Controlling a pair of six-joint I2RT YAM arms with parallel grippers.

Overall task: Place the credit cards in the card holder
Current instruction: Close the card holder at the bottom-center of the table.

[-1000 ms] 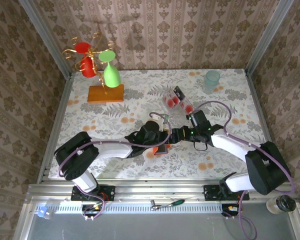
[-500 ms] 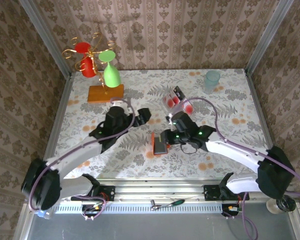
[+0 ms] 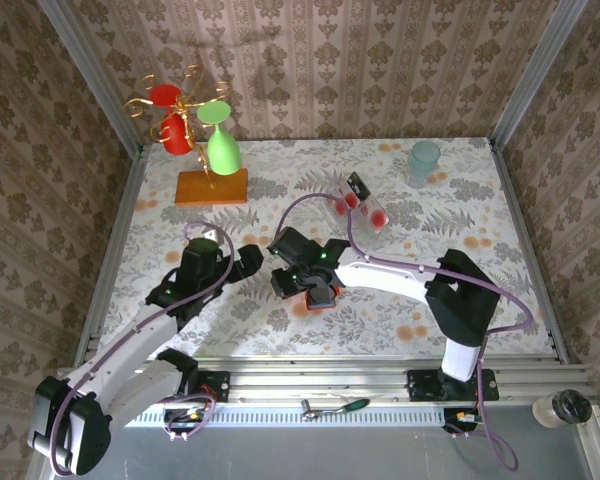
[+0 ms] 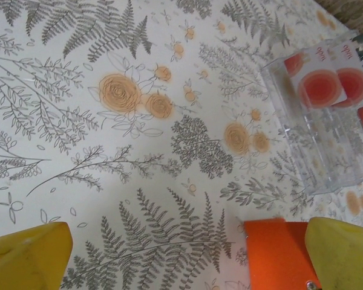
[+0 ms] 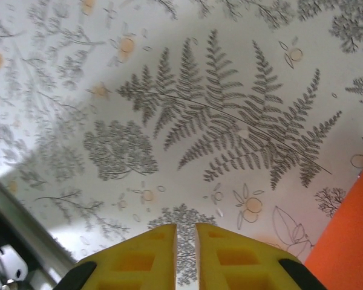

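Note:
The orange-red card holder [image 3: 310, 303] lies near the table's middle front, partly under my right gripper [image 3: 287, 280]. In the right wrist view that gripper [image 5: 186, 227] is slightly open with nothing between its yellow fingers, and the card holder's edge [image 5: 351, 241] shows at lower right. My left gripper [image 3: 257, 258] hovers just left of the holder, open wide. In the left wrist view its fingers [image 4: 24, 257] are spread over bare cloth, and the card holder [image 4: 275, 254] lies beside the right one. The credit cards [image 3: 360, 205], pale with red round marks, sit in a clear tray [image 4: 314, 157] farther back.
A gold wire stand with red and green cups stands on a flat orange block [image 3: 211, 187] at back left. A pale teal cup [image 3: 424, 160] stands at back right. The table's metal front rail [image 5: 24, 205] shows at lower left in the right wrist view.
My left arm has pulled back from the card holder toward the left. My right gripper has swung left across the holder while its jaws closed a little. The holder stays in place.

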